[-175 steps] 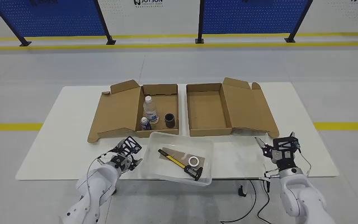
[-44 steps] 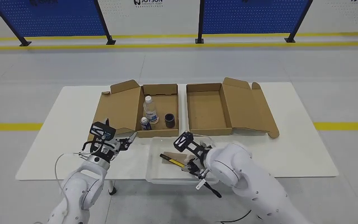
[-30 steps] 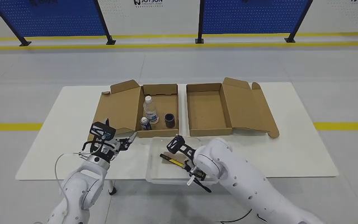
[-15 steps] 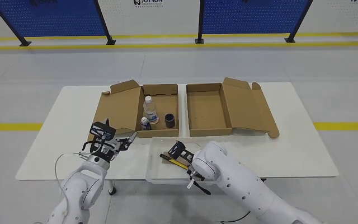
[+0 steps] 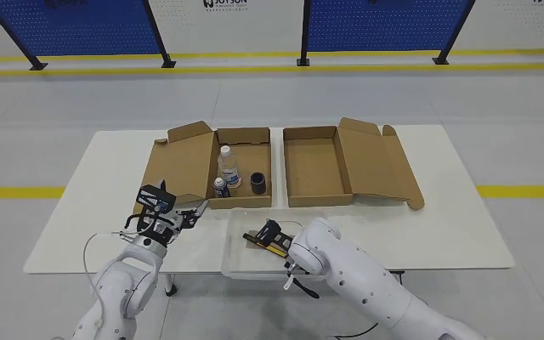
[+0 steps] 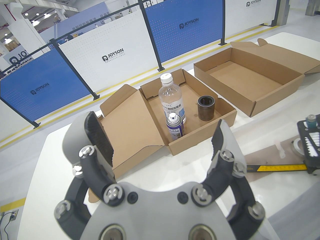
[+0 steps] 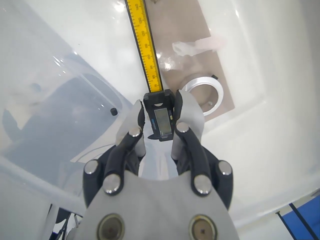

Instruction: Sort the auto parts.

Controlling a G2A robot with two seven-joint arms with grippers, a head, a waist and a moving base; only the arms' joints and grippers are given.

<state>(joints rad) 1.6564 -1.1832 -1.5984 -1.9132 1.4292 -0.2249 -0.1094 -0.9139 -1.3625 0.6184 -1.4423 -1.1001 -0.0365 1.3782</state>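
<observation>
The right tool (image 7: 158, 116) has swung in from the counter's (image 5: 102, 212) right edge and is now closing around the black head of the caliper (image 7: 146, 51) in the clear tray (image 5: 231, 246), so a lift can follow. The left tool (image 6: 155, 123) stands open. The caliper's yellow scale bears numbered marks; the bottle (image 6: 172, 96) carries a label.

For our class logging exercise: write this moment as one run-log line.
right hand: closing around caliper, in tray | left hand: open, beside left box

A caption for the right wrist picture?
Right gripper closing around the digital caliper in the white tray, metal ring beside it.
</observation>
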